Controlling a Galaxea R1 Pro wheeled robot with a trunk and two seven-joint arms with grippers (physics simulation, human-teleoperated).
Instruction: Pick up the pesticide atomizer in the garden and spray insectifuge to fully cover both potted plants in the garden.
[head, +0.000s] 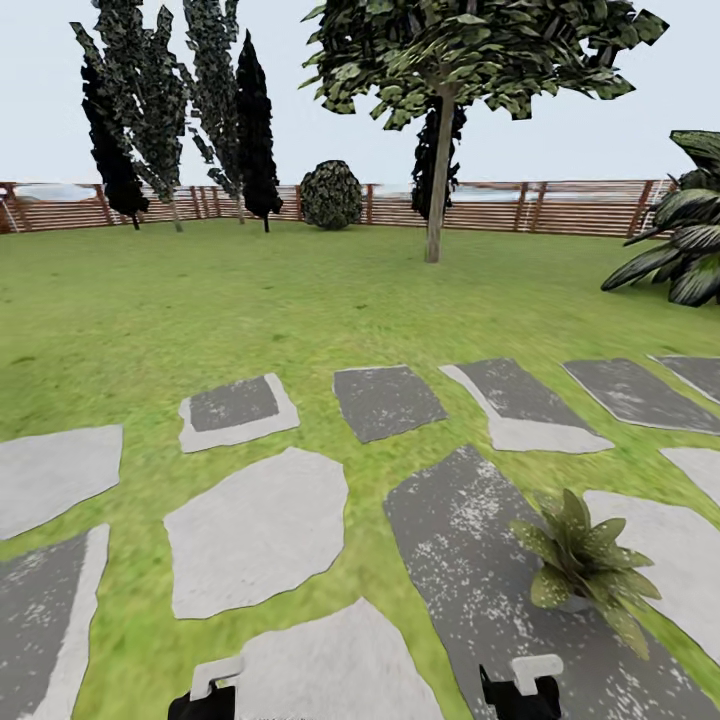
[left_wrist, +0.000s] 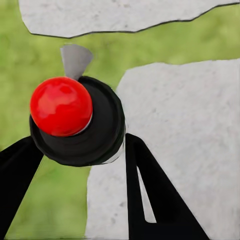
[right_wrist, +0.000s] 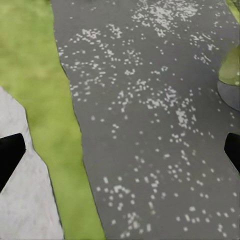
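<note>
1. In the head view, the garden lawn (head: 300, 300) fills the middle of the frame, with grey stepping stones (head: 255, 540) spread across the lower half.
2. 1 potted plant (head: 580, 565), a low rosette of speckled green leaves, sits at the lower right of the head view on a dark speckled stone (head: 470, 560).
3. A brown slatted fence (head: 560, 205) runs across the upper part, with a tree (head: 440, 130) at upper centre, dark cypresses (head: 250, 120) at upper left and a big dark-leaved shrub (head: 685, 240) at the right edge.
4. The left gripper (left_wrist: 82, 150) holds a round black object with a red ball on top (left_wrist: 62, 105) between its black fingers (left_wrist: 150, 190); whether this is the pesticide atomizer cannot be told. A light stone (left_wrist: 185, 140) and grass lie beneath.
5. The right gripper (right_wrist: 120, 155) stands wide apart and empty, its fingertips (right_wrist: 10, 155) at the frame's 2 side edges over the dark speckled stone (right_wrist: 150, 125).
</note>
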